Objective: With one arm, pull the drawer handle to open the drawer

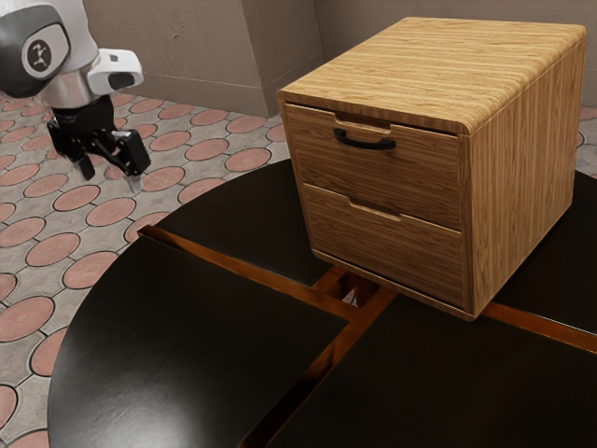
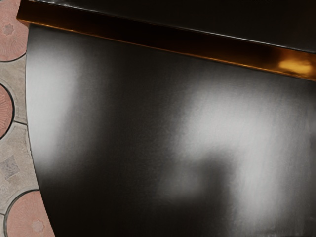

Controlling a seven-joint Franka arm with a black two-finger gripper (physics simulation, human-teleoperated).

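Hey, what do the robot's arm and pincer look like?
The arm has a rounded white and grey shell, with a round grey cap bearing a small dark mark. The pincer is black, with two fingers.

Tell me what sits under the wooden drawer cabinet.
The cabinet rests on the black round table, whose copper inlay strips meet at its front base and pass beneath. Their course underneath is covered.

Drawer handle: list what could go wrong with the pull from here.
The claw hangs open far from the handle, so a long approach could misalign. The handle is slim and close to the drawer front; the grip may slip. The cabinet stands on a glossy table; it might slide instead.
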